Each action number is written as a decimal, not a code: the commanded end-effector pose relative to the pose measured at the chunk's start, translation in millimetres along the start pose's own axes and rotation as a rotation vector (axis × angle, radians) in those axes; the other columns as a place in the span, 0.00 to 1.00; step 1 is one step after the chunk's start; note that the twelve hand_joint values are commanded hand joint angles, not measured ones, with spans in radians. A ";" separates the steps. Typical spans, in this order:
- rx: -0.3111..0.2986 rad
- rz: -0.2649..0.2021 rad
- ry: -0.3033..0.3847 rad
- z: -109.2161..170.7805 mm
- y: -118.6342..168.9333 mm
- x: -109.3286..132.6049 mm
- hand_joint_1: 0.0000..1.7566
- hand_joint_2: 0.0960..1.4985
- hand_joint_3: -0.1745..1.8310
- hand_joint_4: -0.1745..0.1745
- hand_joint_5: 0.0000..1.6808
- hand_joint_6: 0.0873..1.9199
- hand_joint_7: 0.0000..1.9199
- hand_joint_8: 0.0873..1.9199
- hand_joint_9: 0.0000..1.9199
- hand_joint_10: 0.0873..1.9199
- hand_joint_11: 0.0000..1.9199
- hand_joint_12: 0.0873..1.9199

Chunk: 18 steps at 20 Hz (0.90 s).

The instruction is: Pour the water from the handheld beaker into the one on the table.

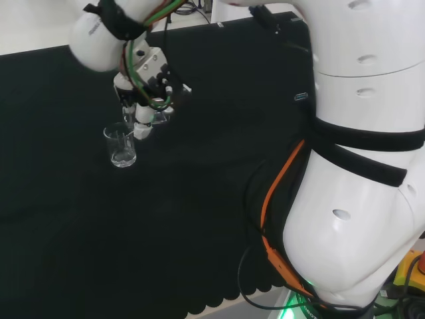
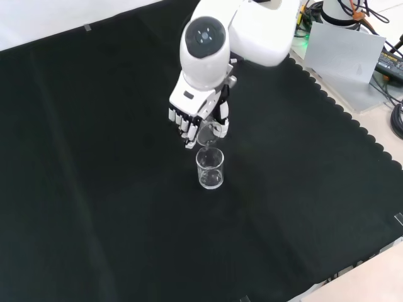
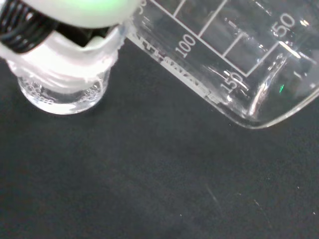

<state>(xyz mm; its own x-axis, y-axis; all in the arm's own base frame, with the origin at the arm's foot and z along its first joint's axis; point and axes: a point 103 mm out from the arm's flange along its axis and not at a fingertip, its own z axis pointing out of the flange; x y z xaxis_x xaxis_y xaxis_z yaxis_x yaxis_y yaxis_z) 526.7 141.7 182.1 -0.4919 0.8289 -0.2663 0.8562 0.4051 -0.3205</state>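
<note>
Now the hand, fingers curled round a tilted beaker, is pouring into the glass just below; next, draw the held beaker up and back.

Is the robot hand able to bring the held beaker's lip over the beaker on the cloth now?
Probably yes: the robot hand holds its tilted beaker just above the standing beaker, and nothing stands between them.

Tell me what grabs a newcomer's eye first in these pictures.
First comes the big white arm reaching over the black cloth, its black and white hand curled round a tilted clear beaker. Just below the hand in the front view, a second clear beaker stands upright on the cloth, near the middle of the bench.
</note>
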 end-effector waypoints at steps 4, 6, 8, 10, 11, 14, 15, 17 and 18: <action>-0.063 0.011 0.120 -4.5 -10.1 -17.3 0.66 0.46 0.29 0.87 0.86 0.08 0.92 0.00 0.88 0.01 0.70 0.35; -0.079 0.011 0.174 -5.6 -10.5 -19.1 0.66 0.46 0.29 0.87 0.86 0.08 0.92 0.00 0.88 0.01 0.70 0.35; -0.099 0.011 0.229 -5.4 -11.0 -20.8 0.66 0.46 0.29 0.87 0.86 0.08 0.92 0.00 0.88 0.01 0.70 0.35; -0.124 0.017 0.283 -3.3 -12.4 -23.6 0.66 0.46 0.29 0.87 0.86 0.08 0.92 0.00 0.88 0.01 0.70 0.35; -0.136 0.017 0.305 -1.9 -13.5 -25.2 0.66 0.46 0.29 0.87 0.86 0.09 0.92 0.00 0.88 0.01 0.70 0.35; -0.183 0.019 0.382 2.3 -16.5 -29.5 0.66 0.46 0.29 0.87 0.86 0.09 0.92 0.00 0.88 0.01 0.70 0.35; -0.200 0.021 0.401 3.1 -17.2 -30.5 0.66 0.46 0.29 0.87 0.86 0.09 0.92 0.00 0.88 0.01 0.70 0.35; -0.242 0.027 0.440 5.3 -19.3 -33.2 0.66 0.46 0.29 0.86 0.85 0.11 0.92 0.00 0.88 0.01 0.70 0.35; -0.258 0.029 0.452 6.9 -20.7 -34.9 0.66 0.46 0.29 0.86 0.84 0.12 0.92 0.00 0.88 0.02 0.69 0.35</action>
<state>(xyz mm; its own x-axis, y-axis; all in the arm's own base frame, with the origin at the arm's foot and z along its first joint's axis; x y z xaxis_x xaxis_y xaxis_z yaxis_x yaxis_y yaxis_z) 525.1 117.9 191.5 -0.4222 0.9046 0.0587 0.8869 0.4256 -0.1795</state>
